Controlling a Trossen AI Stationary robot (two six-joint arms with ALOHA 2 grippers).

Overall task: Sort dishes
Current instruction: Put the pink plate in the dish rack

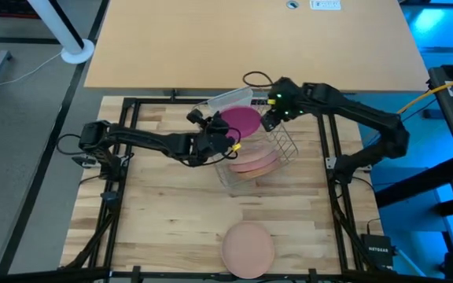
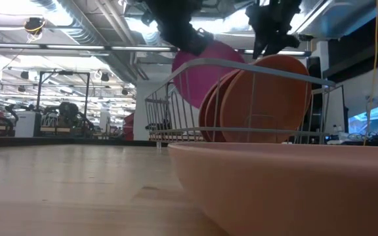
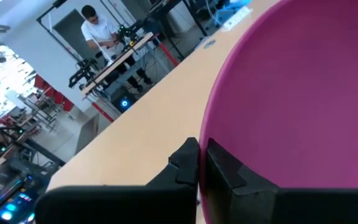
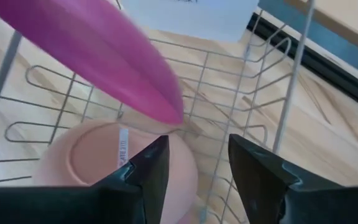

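My left gripper point(image 1: 226, 137) is shut on a magenta plate point(image 1: 242, 122) and holds it over the silver wire rack point(image 1: 287, 146). In the low view the plate point(image 2: 202, 72) stands on edge, tilted, behind the rack's top wire. Orange and peach plates point(image 2: 268, 98) stand on edge in the rack, leaning on its wires. My right gripper point(image 4: 197, 158) hangs open above the rack's far right part, fingers slanting down beside the magenta plate point(image 4: 104, 50) and touching nothing. Another peach plate point(image 1: 248, 248) lies flat near the table's front edge. My left gripper pinches the magenta plate's rim point(image 3: 215, 146) between its two fingers, on the plate's left side. The fingers come nearly level from the table's left. The plate is lifted clear, on edge and tilted, above the plates in the rack.
A clear plastic piece point(image 1: 230, 100) sits on the rack's far end, toward the table's far edge. A black frame point(image 1: 132, 106) runs around the wooden table. Bare wood lies left of the rack and along the near side. A person stands at a bench in the room beyond.
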